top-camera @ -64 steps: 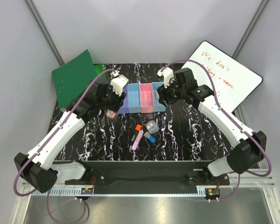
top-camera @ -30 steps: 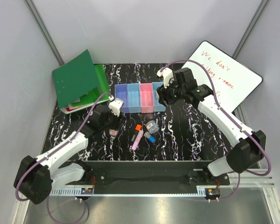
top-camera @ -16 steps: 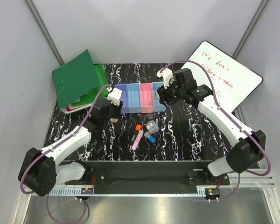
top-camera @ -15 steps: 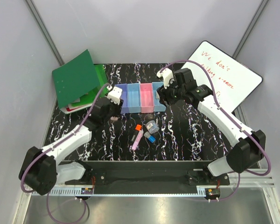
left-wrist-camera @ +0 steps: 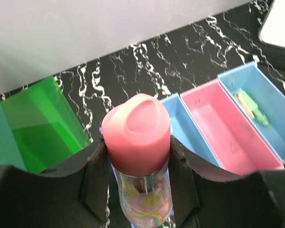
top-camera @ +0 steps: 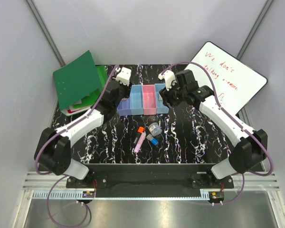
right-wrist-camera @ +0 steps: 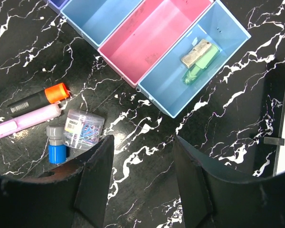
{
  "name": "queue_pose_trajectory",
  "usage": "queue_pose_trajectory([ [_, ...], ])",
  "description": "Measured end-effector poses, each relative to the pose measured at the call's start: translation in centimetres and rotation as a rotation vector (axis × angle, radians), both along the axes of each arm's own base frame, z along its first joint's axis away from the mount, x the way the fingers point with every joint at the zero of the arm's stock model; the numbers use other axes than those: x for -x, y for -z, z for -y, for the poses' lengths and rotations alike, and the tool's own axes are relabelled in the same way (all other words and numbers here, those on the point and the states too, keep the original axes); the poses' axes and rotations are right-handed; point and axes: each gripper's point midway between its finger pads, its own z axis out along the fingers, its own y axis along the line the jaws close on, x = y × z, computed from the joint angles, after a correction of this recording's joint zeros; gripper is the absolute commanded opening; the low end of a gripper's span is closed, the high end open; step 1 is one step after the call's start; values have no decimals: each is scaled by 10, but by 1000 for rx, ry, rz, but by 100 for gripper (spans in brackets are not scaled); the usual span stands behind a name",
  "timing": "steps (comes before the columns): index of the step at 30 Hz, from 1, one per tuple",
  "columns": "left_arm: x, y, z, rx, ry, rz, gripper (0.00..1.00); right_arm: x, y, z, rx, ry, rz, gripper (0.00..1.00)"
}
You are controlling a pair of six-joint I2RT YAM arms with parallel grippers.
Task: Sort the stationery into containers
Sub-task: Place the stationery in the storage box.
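My left gripper (top-camera: pixel 118 93) is shut on a pink-capped item with a clear rainbow-printed body (left-wrist-camera: pixel 137 142), held above the left end of the containers (top-camera: pixel 143 110). The row runs purple-blue, light blue (left-wrist-camera: pixel 186 129), pink (left-wrist-camera: pixel 228 135), light blue (left-wrist-camera: pixel 270 95). A green highlighter (right-wrist-camera: pixel 199 65) and a beige piece (right-wrist-camera: pixel 196 51) lie in the right-hand light blue bin. My right gripper (right-wrist-camera: pixel 142 180) is open and holds nothing, over the table by that bin (top-camera: pixel 165 99). Loose in front of the bins lie an orange-capped marker (right-wrist-camera: pixel 38 99), a pink marker (right-wrist-camera: pixel 26 120), a round clear tub of clips (right-wrist-camera: pixel 83 127) and a blue piece (right-wrist-camera: pixel 56 146).
A green folder (top-camera: pixel 78 78) leans at the back left, close beside the left arm. The whiteboard (top-camera: pixel 228 71) with red writing rests at the back right. The loose items cluster mid-table (top-camera: pixel 147 135).
My left arm has swung from in front of the bins back to their left end, still carrying the pink-capped item. The right arm has barely moved.
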Motion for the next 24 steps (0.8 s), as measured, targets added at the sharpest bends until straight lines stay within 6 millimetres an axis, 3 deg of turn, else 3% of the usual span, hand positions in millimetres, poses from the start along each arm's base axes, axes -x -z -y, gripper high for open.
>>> queue_pose_trajectory([
  [5,-24,6,2,-1,-30,11,0,-4,2,1,8,10,-1,60],
  [10,-41,42,-7,-31,-79,-42,0,-12,0,0,14,17,5,60],
  [14,-47,58,-15,-38,-107,-72,0,-17,-4,0,21,22,21,60],
  [24,-54,65,-14,11,-136,-67,0,-19,-4,4,30,25,29,60],
])
